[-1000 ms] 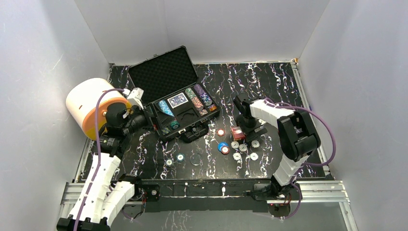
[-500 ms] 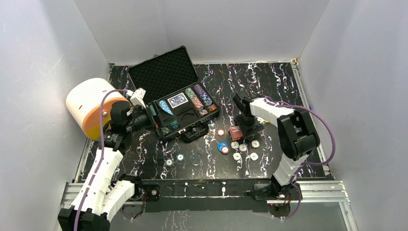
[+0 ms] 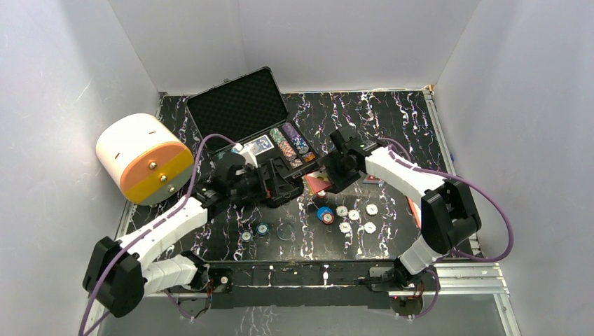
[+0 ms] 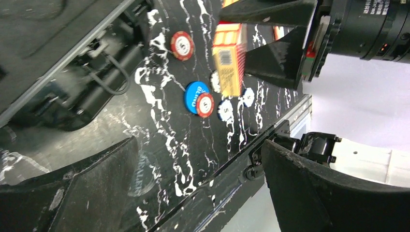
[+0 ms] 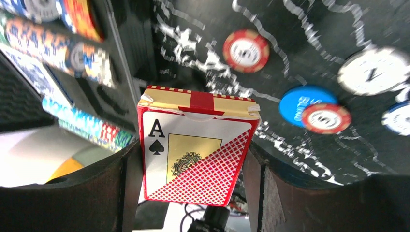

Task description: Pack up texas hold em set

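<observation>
The right end effector (image 3: 328,175) is clamped on the card deck (image 5: 196,159) over the middle of the surface (image 3: 399,126), just beside the open case (image 3: 238,108). The left end effector (image 3: 279,180) gapes wide, empty, at the case's near side. Loose poker chips (image 3: 354,215) lie nearer the surface's near edge.

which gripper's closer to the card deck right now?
Right. The right gripper has its fingers clamped on the card deck; the left gripper is open, apart from it, on the case side.
</observation>
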Tool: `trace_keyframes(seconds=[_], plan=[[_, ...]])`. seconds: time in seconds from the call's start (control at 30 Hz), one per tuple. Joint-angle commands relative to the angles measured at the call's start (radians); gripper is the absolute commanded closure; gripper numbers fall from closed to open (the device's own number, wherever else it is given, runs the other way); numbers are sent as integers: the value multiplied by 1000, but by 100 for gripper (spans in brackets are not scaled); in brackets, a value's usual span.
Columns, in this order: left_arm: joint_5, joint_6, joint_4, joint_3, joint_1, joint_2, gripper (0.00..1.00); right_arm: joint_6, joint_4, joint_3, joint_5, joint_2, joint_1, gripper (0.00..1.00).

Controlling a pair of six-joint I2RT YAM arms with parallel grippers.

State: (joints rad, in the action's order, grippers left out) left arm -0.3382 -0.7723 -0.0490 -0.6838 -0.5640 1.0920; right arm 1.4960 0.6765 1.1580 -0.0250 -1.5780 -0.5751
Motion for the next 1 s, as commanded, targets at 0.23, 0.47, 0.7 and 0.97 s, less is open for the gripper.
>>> trace_keyframes(seconds=[0.23,0.47,0.7,0.97], plan=[[166,-141,360,48,-130,95,13,136,-195,5,-166,76,-93,53],[183,-137,408,41,-141,129,42,153,-201,6,-169,82,-106,53],[179,-142,432,30,-146,146,89,130,-236,-3,-135,84,-122,43],[253,-45,-44,-182,4,86,100,-566,-344,-74,146,339,-18,2]])
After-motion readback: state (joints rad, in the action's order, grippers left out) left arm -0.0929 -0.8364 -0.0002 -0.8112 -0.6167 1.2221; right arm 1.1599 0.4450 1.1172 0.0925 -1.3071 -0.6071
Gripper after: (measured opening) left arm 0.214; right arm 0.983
